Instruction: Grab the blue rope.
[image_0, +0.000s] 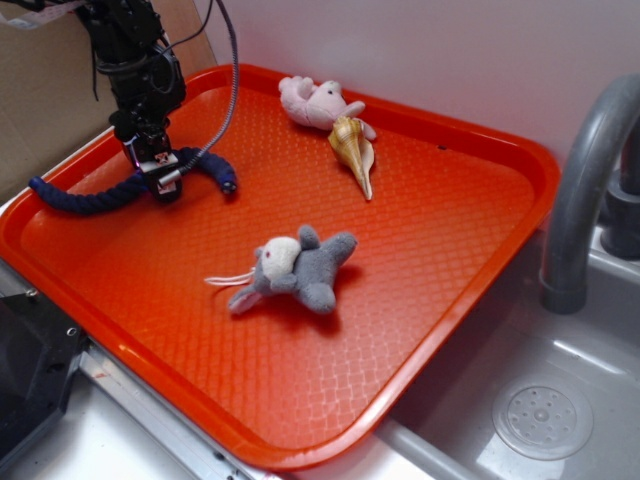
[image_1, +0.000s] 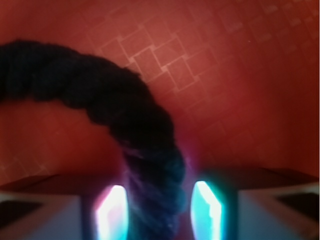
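Note:
The blue rope (image_0: 90, 195) lies curved on the orange tray (image_0: 430, 230) at its far left corner. My gripper (image_0: 162, 182) is down over the rope's right part, its black arm rising above. In the wrist view the rope (image_1: 100, 95) arcs from the upper left down between my fingers (image_1: 112, 212). The left pad sits against the rope. A thin gap shows between the rope and the right pad, so the gripper (image_1: 159, 212) is open around it.
A grey plush mouse (image_0: 300, 270) lies mid-tray. A pink plush (image_0: 315, 100) and a spiral shell (image_0: 355, 150) sit near the tray's back edge. A grey faucet (image_0: 580, 190) and a sink drain (image_0: 540, 420) are to the right.

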